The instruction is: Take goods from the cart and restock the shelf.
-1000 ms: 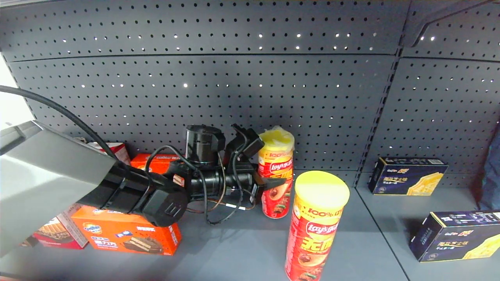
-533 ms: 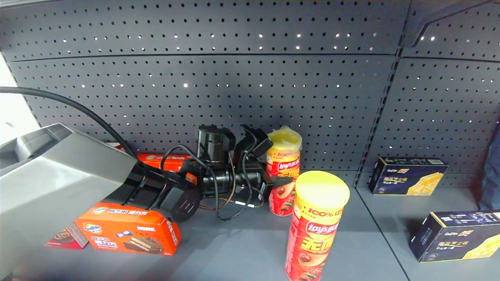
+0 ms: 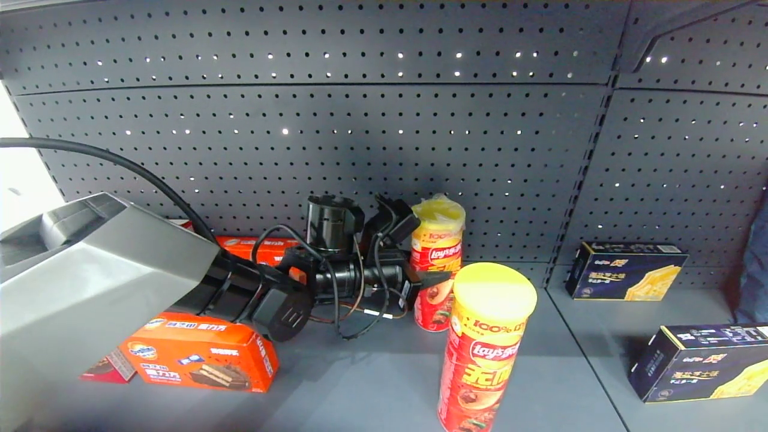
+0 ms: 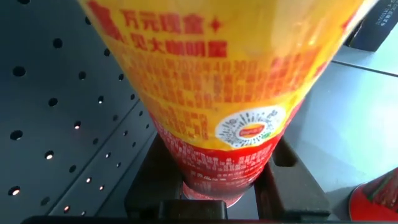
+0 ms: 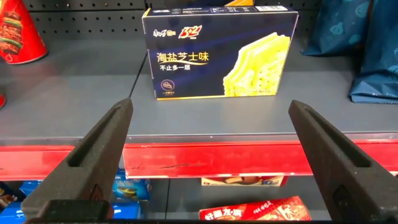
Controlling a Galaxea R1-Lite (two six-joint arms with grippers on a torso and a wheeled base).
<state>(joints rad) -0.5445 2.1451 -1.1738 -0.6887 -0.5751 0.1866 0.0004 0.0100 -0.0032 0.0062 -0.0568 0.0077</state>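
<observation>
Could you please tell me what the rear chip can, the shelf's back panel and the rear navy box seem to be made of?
The rear can is probably a paperboard tube with a glossy printed wrap, as its label shows a sheen. Its yellow lid is likely plastic. The back panel looks like matte dark grey painted sheet metal, with rows of punched holes. The rear navy box is likely glossy printed cardboard, judging by its sharp folded edges.

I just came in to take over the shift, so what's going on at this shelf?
The left gripper is starting to open its jaws around a red and yellow chip can, upright at the back of the shelf by the pegboard wall, behind a second chip can nearer the front. Whether the rear can already rests on the shelf is hard to tell. The right gripper hangs open before the shelf, facing a dark blue box.
</observation>
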